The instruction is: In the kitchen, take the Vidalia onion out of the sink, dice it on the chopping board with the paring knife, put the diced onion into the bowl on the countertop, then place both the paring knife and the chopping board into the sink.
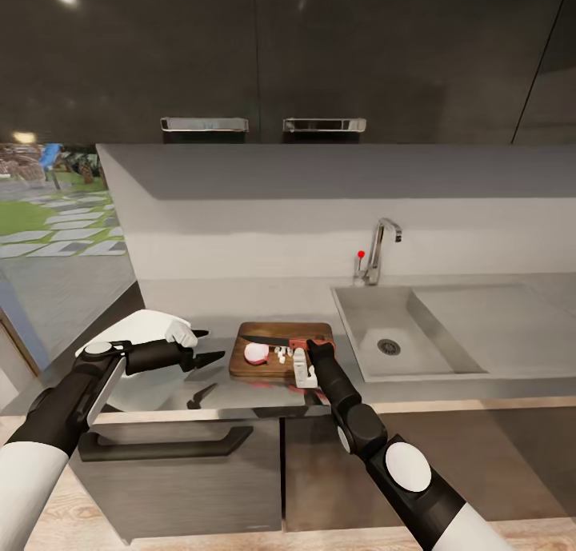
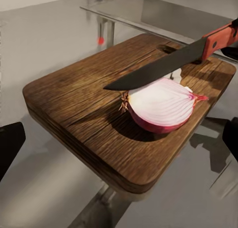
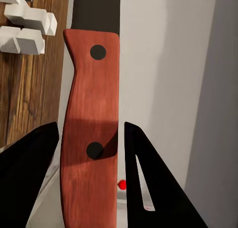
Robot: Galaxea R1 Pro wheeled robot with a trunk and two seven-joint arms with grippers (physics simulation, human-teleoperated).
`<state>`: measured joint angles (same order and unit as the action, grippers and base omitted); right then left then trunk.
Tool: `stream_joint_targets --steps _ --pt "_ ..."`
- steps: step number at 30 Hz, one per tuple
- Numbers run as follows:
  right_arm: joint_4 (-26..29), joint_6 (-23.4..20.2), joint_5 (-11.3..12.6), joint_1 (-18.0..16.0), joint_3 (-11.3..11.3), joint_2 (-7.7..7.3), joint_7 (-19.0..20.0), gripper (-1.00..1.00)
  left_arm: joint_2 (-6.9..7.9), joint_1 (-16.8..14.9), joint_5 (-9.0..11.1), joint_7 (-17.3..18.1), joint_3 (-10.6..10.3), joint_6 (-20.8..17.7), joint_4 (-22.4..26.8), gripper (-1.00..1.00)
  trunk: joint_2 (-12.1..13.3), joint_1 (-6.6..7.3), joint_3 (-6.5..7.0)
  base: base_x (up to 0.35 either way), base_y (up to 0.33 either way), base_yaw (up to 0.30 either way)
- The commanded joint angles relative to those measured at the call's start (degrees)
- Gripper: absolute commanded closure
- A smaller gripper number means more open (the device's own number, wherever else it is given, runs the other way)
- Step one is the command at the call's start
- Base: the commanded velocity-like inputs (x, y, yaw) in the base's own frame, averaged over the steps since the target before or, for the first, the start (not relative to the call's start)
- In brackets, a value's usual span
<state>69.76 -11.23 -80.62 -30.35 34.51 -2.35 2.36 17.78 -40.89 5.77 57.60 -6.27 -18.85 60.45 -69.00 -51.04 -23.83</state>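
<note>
The brown chopping board [image 1: 276, 363] lies on the grey countertop [image 1: 448, 387], left of the sink [image 1: 362, 337]. A halved onion [image 1: 257, 353] rests on it cut face up, with white diced pieces [image 1: 282, 357] beside it. My right gripper [image 1: 314, 348] is shut on the paring knife's red-orange handle [image 3: 91, 114]. The dark blade [image 2: 158, 69] lies across the top of the onion half [image 2: 161, 106]. My left gripper [image 1: 210, 345] is open just left of the board [image 2: 84, 114], holding nothing. The white bowl [image 1: 148, 325] sits behind my left wrist, partly hidden.
The chrome tap [image 1: 380, 251] with a red knob [image 1: 361, 254] stands behind the sink, whose drainer extends right. A white wall backs the counter and dark cabinets hang above. Drawer fronts with a dark handle [image 1: 164, 445] are below the worktop.
</note>
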Motion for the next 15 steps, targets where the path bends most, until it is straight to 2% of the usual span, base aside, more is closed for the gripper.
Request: stream_joint_targets --steps 1,5,8,15 --pt "0.08 -0.46 -0.59 -0.06 0.21 -0.08 0.27 1.00 0.06 -0.06 0.55 -0.03 -0.15 -0.58 0.01 -1.00 -0.04 0.00 -0.07 0.000 0.000 0.000" --pt "0.10 -0.46 -0.59 -0.06 0.21 -0.10 0.28 1.00 0.06 -0.06 0.55 -0.02 -0.15 -0.58 0.02 -1.00 -0.04 0.00 -0.07 0.000 0.000 0.000" --pt "0.11 -0.46 -0.59 -0.06 0.21 -0.09 0.28 1.00 0.06 -0.04 0.56 -0.02 -0.15 -0.58 0.02 -1.00 -1.25 -0.66 -0.61 0.000 0.000 0.000" --pt "0.10 -0.46 -0.59 -0.06 0.21 -0.10 0.28 1.00 0.06 -0.04 0.55 -0.02 -0.15 -0.58 0.02 -1.00 -1.25 -0.66 -0.61 0.000 0.000 0.000"
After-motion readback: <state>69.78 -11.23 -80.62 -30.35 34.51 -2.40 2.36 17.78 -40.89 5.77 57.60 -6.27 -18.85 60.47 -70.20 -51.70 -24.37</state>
